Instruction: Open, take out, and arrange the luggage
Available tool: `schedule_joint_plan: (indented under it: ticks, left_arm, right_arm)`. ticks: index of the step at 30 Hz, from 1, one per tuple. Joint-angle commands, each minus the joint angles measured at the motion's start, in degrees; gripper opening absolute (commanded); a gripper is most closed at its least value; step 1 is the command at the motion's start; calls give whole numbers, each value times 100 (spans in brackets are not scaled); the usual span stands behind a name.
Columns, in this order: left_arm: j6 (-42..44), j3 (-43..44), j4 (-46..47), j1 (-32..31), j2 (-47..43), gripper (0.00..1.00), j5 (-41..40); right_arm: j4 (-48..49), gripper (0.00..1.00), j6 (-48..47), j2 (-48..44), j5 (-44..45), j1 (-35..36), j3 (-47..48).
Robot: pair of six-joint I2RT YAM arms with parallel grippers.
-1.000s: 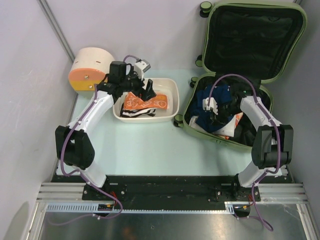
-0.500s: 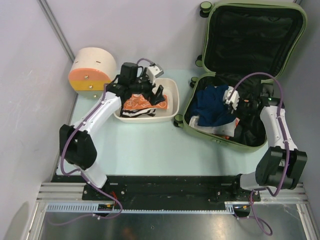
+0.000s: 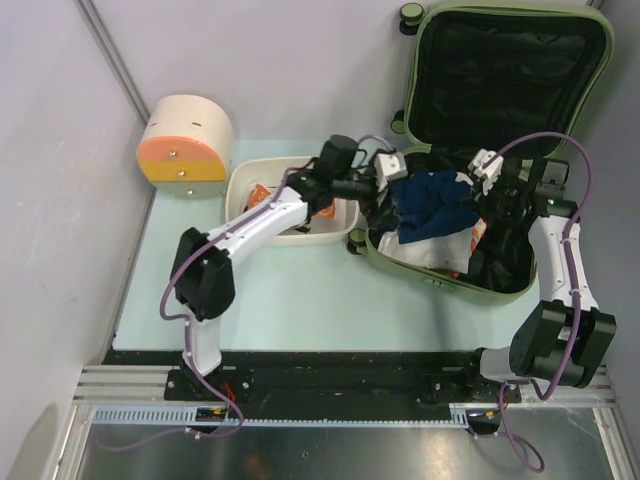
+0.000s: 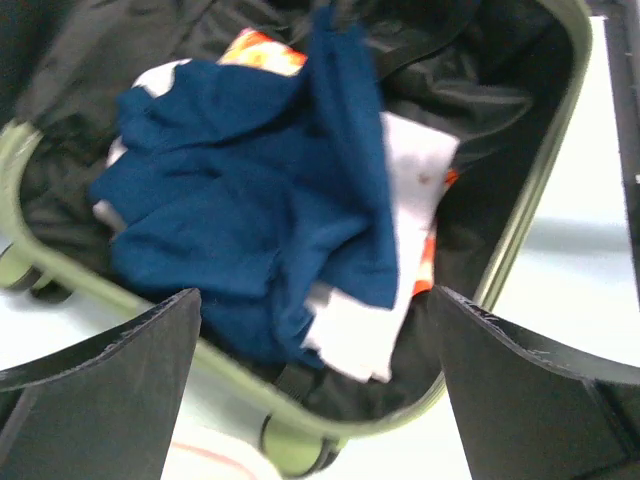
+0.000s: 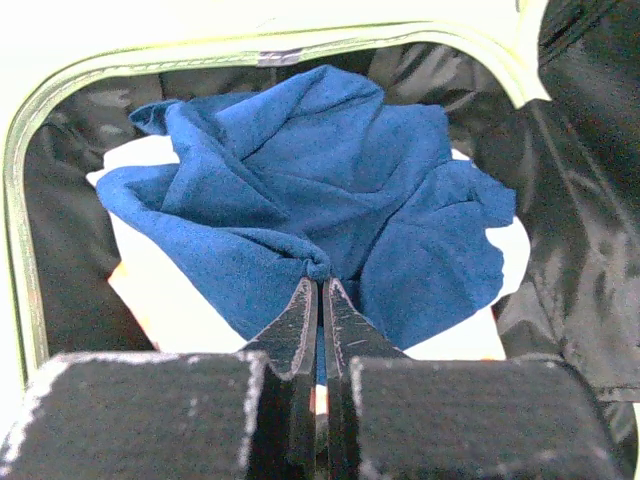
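Top external: luggage point(image 3: 500, 80) open, some clothes point(image 3: 263, 193) in the tub point(image 3: 236, 200), more left inside. My right jaws pinch the blue garment point(image 5: 330, 190); left jaws spread.

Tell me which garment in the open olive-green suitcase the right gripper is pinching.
The crumpled dark blue fabric garment: the right gripper is shut on its fold. The white cloth and orange-printed cloth lie beneath, ungripped.

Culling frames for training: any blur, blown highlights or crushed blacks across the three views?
Left wrist: soft throughout, blue garment and luggage rim smeared, likely motion blur. Right wrist: garment folds sharp, strip above the rim washed out white. Top external: crisp, evenly lit, though the open lid's black lining shows little detail.
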Motion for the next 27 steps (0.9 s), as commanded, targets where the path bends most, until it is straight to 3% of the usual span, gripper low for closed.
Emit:
schedule_joint_plan:
  ticks: [1,9,14,17,18,20,21,23,24,25,27]
  left_arm:
    - [184,245,569,-441,289,100,456]
    - [-194,25,2028,-758,966,100,-1185]
    - [173,192,2074,-758,1441,97,-1373]
    - [385,122,1977,-732,1503,76,-1285]
    - [368,122,1942,-715,1485,59,-1224]
    - [168,139,1933,-610,1380,46,-961]
    - [62,183,1933,-574,1345,33,-838]
    - [-167,402,1933,-486,1231,22,-512]
    - [-194,508,1933,-486,1187,5,-468]
    - [-212,622,1924,-469,1152,0,-459]
    - [-160,921,1854,-460,1064,0,-371]
  right_arm:
    - [950,0,948,-261,-121,-90,42]
    - [1013,0,1064,-331,-234,-247,42]
    - [934,0,1028,-384,-287,-362,42]
    - [978,0,1089,-454,-305,-432,42]
    - [1030,0,1133,-471,-305,-459,42]
    - [1100,0,1309,-533,-296,-511,42]
    - [1188,0,1379,-559,-244,-520,42]
    - [1355,0,1798,-586,-147,-520,42]
    - [1652,0,1993,-621,-16,-520,33]
    - [1837,0,2195,-630,72,-520,25]
    - [2302,0,2697,-673,309,-529,24]
